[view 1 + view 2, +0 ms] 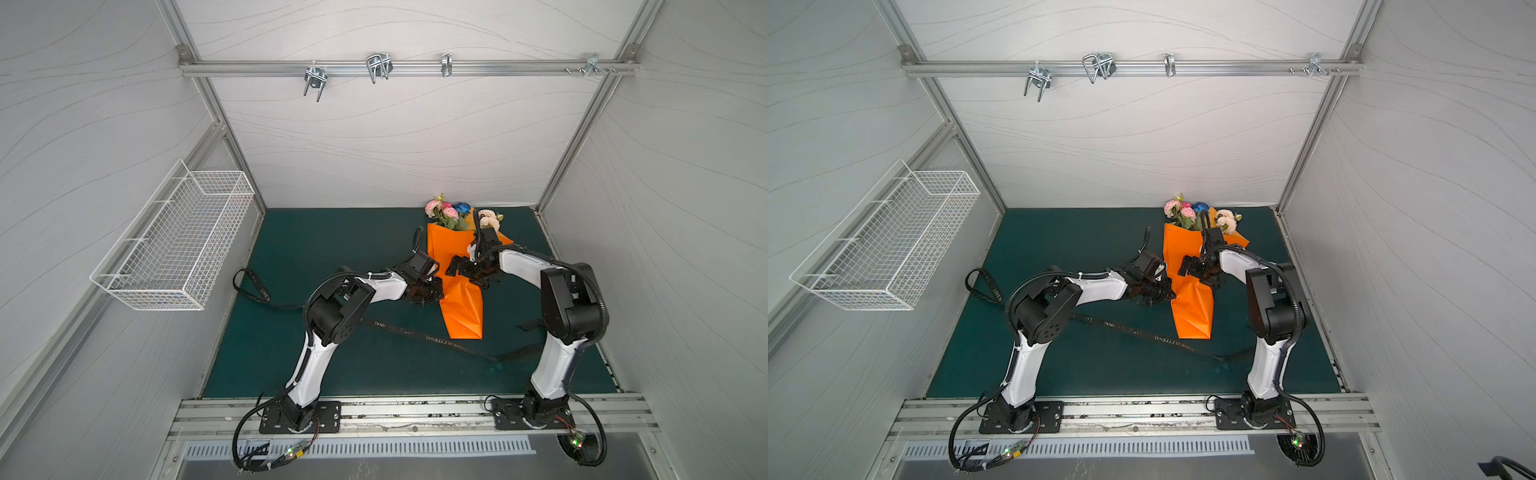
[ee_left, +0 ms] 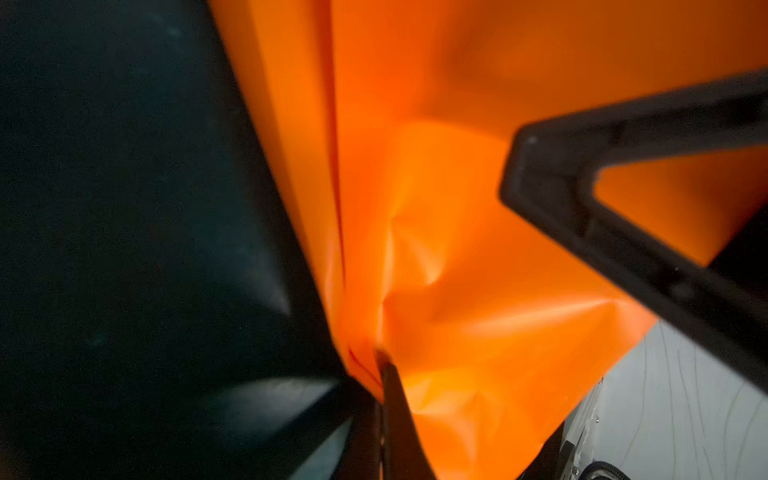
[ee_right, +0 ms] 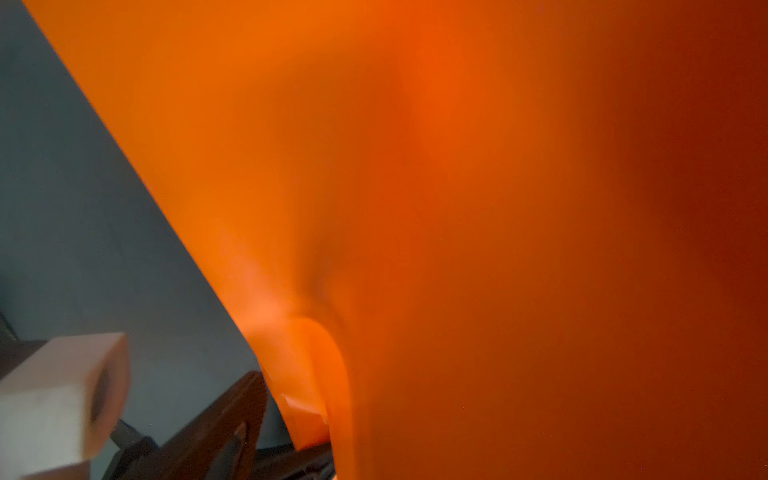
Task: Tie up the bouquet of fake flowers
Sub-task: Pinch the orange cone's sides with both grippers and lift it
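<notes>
The bouquet of fake flowers lies at the back of the green mat. Pink, cream and blue blossoms stick out of an orange paper sheet folded round the hidden stems. My left gripper is shut on the left edge of that paper, pinching a fold. My right gripper hangs open just above the paper's middle; one of its fingers shows in the left wrist view. Orange paper fills the right wrist view and covers one of that gripper's fingers.
A black printed ribbon runs loose across the mat in front of the paper, with a loop at the left. A white wire basket hangs on the left wall. Metal hooks sit on the back rail.
</notes>
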Motion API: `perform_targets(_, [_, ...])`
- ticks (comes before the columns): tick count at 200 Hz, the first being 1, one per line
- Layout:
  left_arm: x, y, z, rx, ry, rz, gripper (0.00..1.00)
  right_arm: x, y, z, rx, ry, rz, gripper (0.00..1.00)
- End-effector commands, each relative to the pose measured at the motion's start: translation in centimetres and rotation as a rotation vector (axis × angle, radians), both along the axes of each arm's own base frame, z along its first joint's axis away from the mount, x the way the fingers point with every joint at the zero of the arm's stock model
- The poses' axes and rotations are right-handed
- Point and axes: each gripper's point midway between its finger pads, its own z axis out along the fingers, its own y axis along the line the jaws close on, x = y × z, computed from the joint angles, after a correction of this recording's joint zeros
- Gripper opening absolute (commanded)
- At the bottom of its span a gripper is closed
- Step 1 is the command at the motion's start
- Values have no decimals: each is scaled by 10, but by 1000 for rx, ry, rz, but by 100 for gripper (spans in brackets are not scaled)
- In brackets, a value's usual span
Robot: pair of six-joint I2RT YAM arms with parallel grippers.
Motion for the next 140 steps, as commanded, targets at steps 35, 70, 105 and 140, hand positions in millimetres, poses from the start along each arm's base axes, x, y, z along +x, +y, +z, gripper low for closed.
perform_targets(35, [-14, -4, -27, 43, 52, -34, 0, -25, 14, -51, -203, 187, 155, 99])
perform_targets(70, [-14, -6, -22, 26, 45, -37, 0, -36, 17, -66, -310, 253, 236, 99])
perform_targets(105, [-13, -7, -17, 19, 39, -38, 0, -46, 15, -82, -406, 284, 273, 84])
perform_targets(140, [-15, 0, -3, 15, 11, -25, 0, -46, 4, -87, -458, 269, 241, 20])
